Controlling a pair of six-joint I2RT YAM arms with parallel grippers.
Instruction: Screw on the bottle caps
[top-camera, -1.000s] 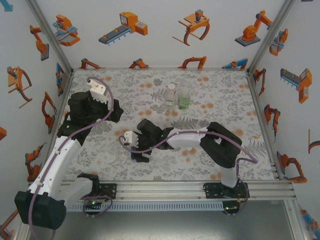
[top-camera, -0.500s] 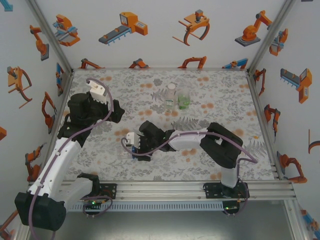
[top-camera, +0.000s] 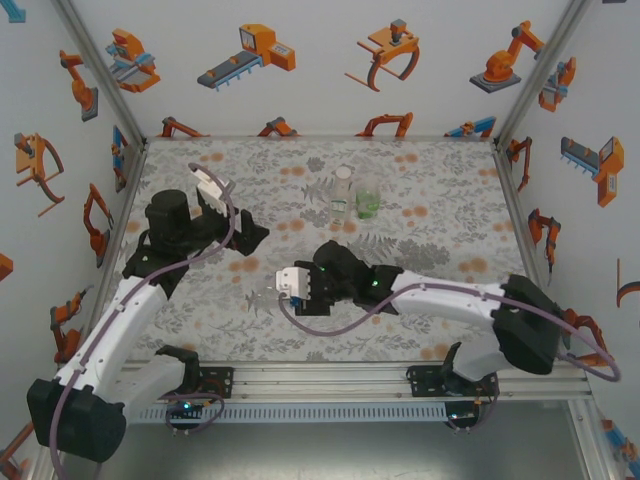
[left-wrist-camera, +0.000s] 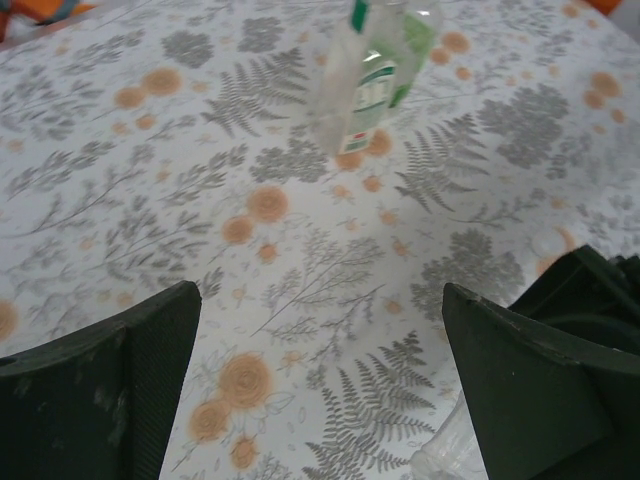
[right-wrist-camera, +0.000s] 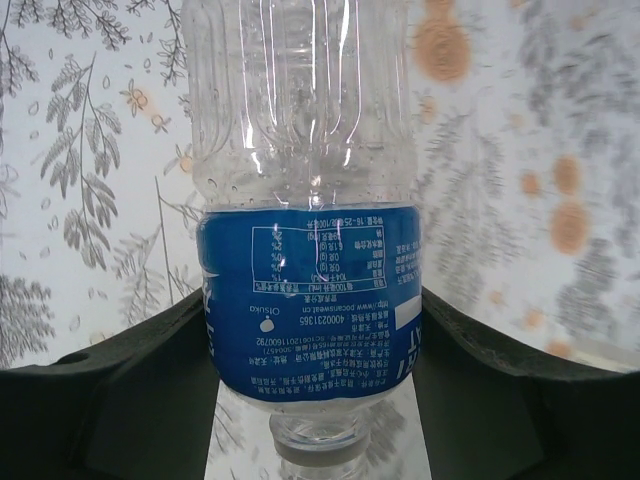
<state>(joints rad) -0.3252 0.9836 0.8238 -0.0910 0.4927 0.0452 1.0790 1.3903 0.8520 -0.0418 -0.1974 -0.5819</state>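
Table, floral-patterned.
My right arm: stretched low toward frame centre. Its claw is clenched on the label of the clear plastic blue-labelled bottle.
My left arm: bent, at frame left. Its claw is spread, empty.
Risk: the thin wall may buckle or slip under twisting, and the threads then start crooked.

On the table, the left bottle and the right bottle stand just beside each other at far centre. Nearer and to their left, a third bottle sits between the jaws of the right gripper. The left gripper hangs just behind it, slightly left.
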